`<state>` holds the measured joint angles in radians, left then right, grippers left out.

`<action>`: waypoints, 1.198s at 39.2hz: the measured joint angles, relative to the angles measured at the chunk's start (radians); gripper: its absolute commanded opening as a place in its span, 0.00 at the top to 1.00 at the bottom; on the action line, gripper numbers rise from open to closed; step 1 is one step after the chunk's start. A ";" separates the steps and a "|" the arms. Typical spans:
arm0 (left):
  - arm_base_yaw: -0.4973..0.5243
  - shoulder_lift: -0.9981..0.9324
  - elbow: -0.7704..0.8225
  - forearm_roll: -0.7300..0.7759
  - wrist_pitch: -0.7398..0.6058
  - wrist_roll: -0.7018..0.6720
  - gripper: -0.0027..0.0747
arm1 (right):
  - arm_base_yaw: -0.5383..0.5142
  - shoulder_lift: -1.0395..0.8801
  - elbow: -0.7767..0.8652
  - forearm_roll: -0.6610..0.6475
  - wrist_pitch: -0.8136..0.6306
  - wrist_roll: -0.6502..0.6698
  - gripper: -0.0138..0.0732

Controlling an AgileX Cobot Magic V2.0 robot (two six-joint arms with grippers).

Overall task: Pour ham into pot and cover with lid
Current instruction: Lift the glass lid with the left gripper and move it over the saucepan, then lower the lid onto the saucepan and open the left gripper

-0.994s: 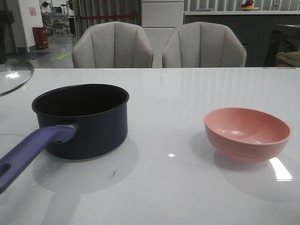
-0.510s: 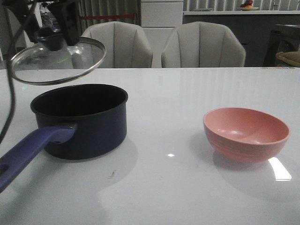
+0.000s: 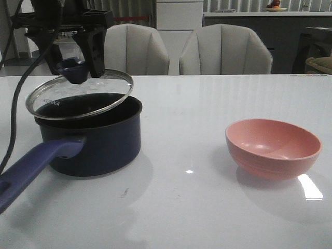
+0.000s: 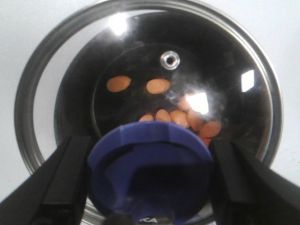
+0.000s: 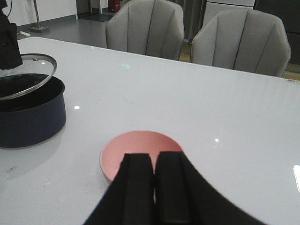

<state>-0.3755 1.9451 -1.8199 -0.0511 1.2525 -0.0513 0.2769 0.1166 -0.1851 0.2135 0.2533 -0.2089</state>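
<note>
The dark navy pot stands at the table's left, its blue-purple handle pointing toward the front. My left gripper is shut on the knob of the glass lid, which hangs tilted just above the pot's rim. Through the glass, orange ham slices lie on the pot's black bottom. My right gripper is shut and empty, hovering near the pink bowl. In the right wrist view the pot and the lid show at the far left.
The pink bowl sits empty at the table's right. Two grey chairs stand behind the far edge. A black cable hangs from the left arm beside the pot.
The left gripper has carried the lid in from the far left, rightward and downward, until it hangs just over the pot. The pot and bowl have stayed put.
</note>
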 measured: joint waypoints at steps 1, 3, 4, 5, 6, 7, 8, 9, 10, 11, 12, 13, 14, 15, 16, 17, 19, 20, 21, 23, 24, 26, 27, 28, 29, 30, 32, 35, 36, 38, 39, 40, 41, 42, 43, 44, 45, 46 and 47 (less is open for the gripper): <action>0.000 0.000 -0.001 -0.002 0.000 0.000 0.63 | 0.000 0.000 0.000 0.000 0.000 0.000 0.65; 0.000 0.000 -0.001 -0.012 0.000 0.000 0.63 | 0.000 0.000 0.000 0.000 0.000 0.000 0.65; 0.000 0.000 -0.001 -0.019 0.000 0.000 0.63 | 0.000 0.000 0.000 0.000 0.000 0.000 0.65; 0.000 0.000 -0.001 -0.025 0.000 0.000 0.63 | 0.000 0.000 0.000 0.000 0.000 0.000 0.65; 0.000 0.000 -0.001 -0.027 0.000 0.000 0.63 | 0.000 0.000 0.000 0.000 0.000 0.000 0.65; 0.000 0.000 -0.001 -0.030 0.000 0.000 0.63 | 0.000 0.000 0.000 0.000 0.000 0.000 0.65; 0.000 0.000 -0.001 -0.034 0.000 0.000 0.63 | 0.000 0.000 0.000 0.000 0.000 0.000 0.65; 0.000 0.000 -0.001 -0.034 0.000 0.000 0.63 | 0.000 0.000 0.000 0.000 0.000 0.000 0.65; 0.000 0.000 -0.001 -0.034 0.000 0.000 0.63 | 0.000 0.000 0.000 0.000 0.000 0.000 0.65; 0.000 0.000 -0.001 -0.034 0.000 0.000 0.63 | 0.000 0.000 0.000 0.000 0.000 0.000 0.65; 0.000 0.000 -0.001 -0.034 0.000 0.000 0.63 | 0.000 0.000 0.000 0.000 0.000 0.000 0.65; 0.000 0.000 -0.001 -0.034 0.000 0.000 0.63 | 0.000 0.000 0.000 0.000 0.000 0.000 0.65; 0.000 0.000 -0.001 -0.034 0.000 0.000 0.63 | 0.000 0.000 0.000 0.000 0.000 0.000 0.65; 0.000 0.000 -0.001 -0.034 0.000 0.000 0.63 | 0.000 0.000 0.000 0.000 0.000 0.000 0.65; 0.000 0.000 -0.001 -0.034 0.000 0.000 0.63 | 0.000 0.000 0.000 0.000 0.000 0.000 0.65; 0.000 0.000 0.000 -0.034 0.000 0.000 0.63 | 0.000 0.000 0.000 0.000 0.000 0.000 0.65; 0.000 0.000 0.003 -0.034 -0.002 0.000 0.63 | 0.000 0.000 0.000 0.000 0.000 0.000 0.65; 0.000 0.000 0.009 -0.034 -0.005 0.000 0.63 | 0.000 0.000 0.000 0.000 0.000 0.000 0.65; 0.000 0.000 0.012 -0.034 -0.006 0.000 0.63 | 0.000 0.000 0.000 0.000 0.000 0.000 0.65; 0.000 0.000 0.026 -0.034 -0.006 0.000 0.63 | 0.000 0.000 0.000 0.000 0.000 0.000 0.65; 0.000 0.000 0.034 -0.034 -0.009 0.000 0.63 | 0.000 0.000 0.000 0.000 0.000 0.000 0.65; 0.000 0.000 0.042 -0.034 -0.018 0.000 0.63 | 0.000 0.000 0.000 0.000 0.000 0.000 0.65; 0.000 0.000 0.044 -0.034 -0.020 0.000 0.63 | 0.000 0.000 0.000 0.000 0.000 0.000 0.65; 0.000 0.000 0.044 -0.030 -0.021 0.000 0.63 | 0.000 0.000 0.000 0.000 0.000 0.000 0.65; 0.000 0.000 0.045 -0.027 -0.022 0.000 0.63 | 0.000 0.000 0.000 0.000 0.000 0.000 0.65; 0.000 0.000 0.047 -0.028 -0.022 0.000 0.63 | 0.000 0.000 0.000 0.000 0.000 0.000 0.65; 0.000 0.000 0.047 -0.028 -0.024 0.000 0.63 | 0.000 0.000 0.000 0.000 0.000 0.000 0.65; 0.000 0.000 0.047 -0.027 -0.024 0.000 0.61 | 0.000 0.000 0.000 0.000 0.000 0.000 0.65; 0.000 0.000 0.047 -0.027 -0.024 0.000 0.59 | 0.000 0.000 0.000 0.000 0.000 0.000 0.65; 0.000 0.000 0.047 -0.027 -0.024 0.000 0.53 | 0.000 0.000 0.000 0.000 0.000 0.000 0.65; 0.000 0.000 0.047 -0.027 -0.024 0.000 0.49 | 0.000 0.000 0.000 0.000 0.000 0.000 0.65; 0.000 0.000 0.047 -0.027 -0.024 0.000 0.45 | 0.000 0.000 0.000 0.000 0.000 0.000 0.65; 0.000 0.000 0.047 -0.025 -0.026 0.000 0.40 | 0.000 0.000 0.000 0.000 0.000 0.000 0.65; 0.000 0.000 0.047 -0.025 -0.026 0.000 0.36 | 0.000 0.000 0.000 0.000 0.000 0.000 0.65; 0.000 0.000 0.047 -0.025 -0.026 0.000 0.31 | 0.000 0.000 0.000 0.000 0.000 0.000 0.65; 0.000 0.000 0.047 -0.025 -0.026 0.000 0.26 | 0.000 0.000 0.000 0.000 0.000 0.000 0.65; 0.000 0.000 0.047 -0.025 -0.026 0.000 0.22 | 0.000 0.000 0.000 0.000 0.000 0.000 0.65; 0.000 0.000 0.049 -0.025 -0.026 0.000 0.19 | 0.000 0.000 0.000 0.000 0.000 0.000 0.65; 0.000 0.000 0.049 -0.025 -0.026 0.000 0.16 | 0.000 0.000 0.000 0.000 0.000 0.000 0.65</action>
<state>-0.3755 1.9451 -1.7711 -0.0765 1.2269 -0.0513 0.2769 0.1166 -0.1851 0.2135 0.2533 -0.2089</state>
